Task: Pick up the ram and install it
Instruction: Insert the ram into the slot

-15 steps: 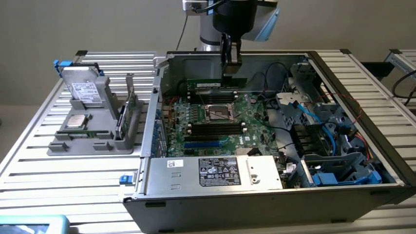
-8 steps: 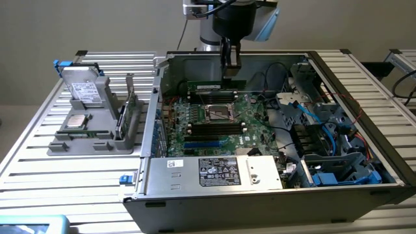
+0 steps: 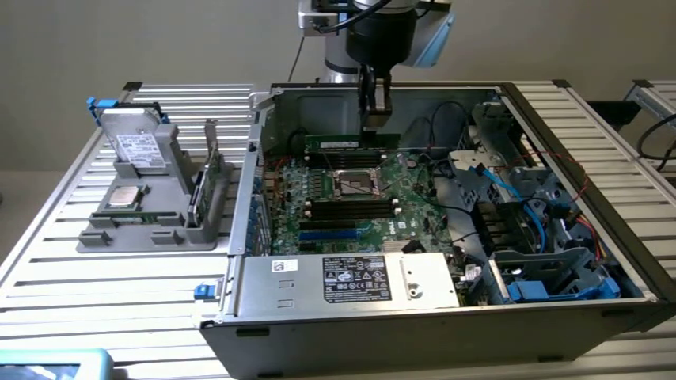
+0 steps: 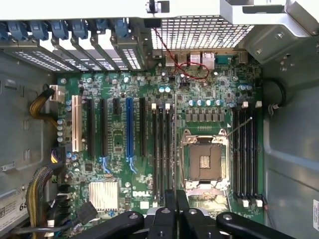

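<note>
Exterior view: gripper (image 3: pixel 375 129) upper centre of frame, over open computer case (image 3: pixel 317 328).
Fingers (image 3: pixel 377 99): nearly closed, pinching the ram (image 3: pixel 334 143).
Ram: held level, upper centre, just above processor socket (image 3: pixel 357 184) in frame.

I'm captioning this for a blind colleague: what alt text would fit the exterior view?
A robot arm's gripper holds the ram, a green stick, on edge over the far side of the motherboard inside an open computer case. A grey tray with a hard drive sits beside the case, at the exterior view's left.
</note>
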